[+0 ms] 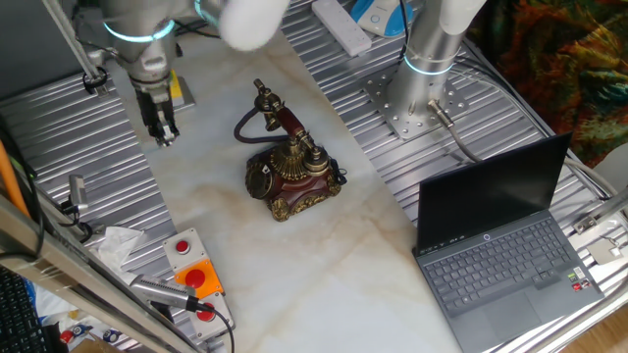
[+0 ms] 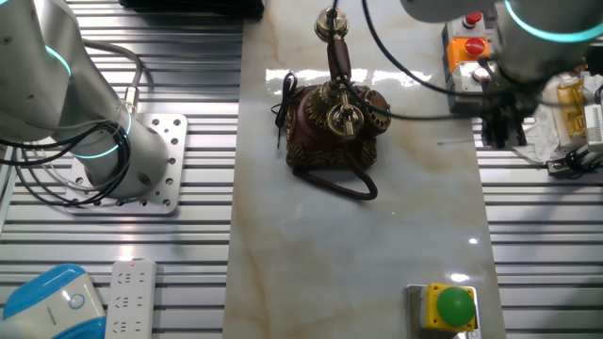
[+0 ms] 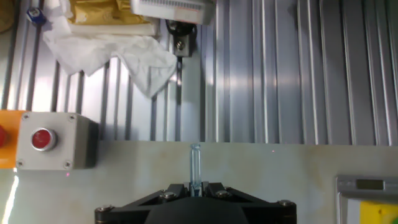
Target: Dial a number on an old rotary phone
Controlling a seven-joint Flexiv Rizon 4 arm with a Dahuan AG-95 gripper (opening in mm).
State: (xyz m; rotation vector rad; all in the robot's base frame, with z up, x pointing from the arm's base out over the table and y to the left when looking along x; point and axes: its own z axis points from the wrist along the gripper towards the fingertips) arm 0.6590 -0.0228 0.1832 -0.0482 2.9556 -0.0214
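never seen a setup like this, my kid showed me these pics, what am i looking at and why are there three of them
It is one moment seen by three cameras. Two fixed cameras look down at the same marble-look table from opposite sides; the third rides on the robot's hand and looks along its fingers.

The machine is a robot arm ending in a gripper with two fingers. It hangs over the table's edge, well away from the old rotary phone, a small red and brass phone with its handset on the cradle. In the hand view the jaws look closed around a thin clear stick, probably for turning the dial.

Also there: an open laptop, a box with a red button, a green button and crumpled tissue.
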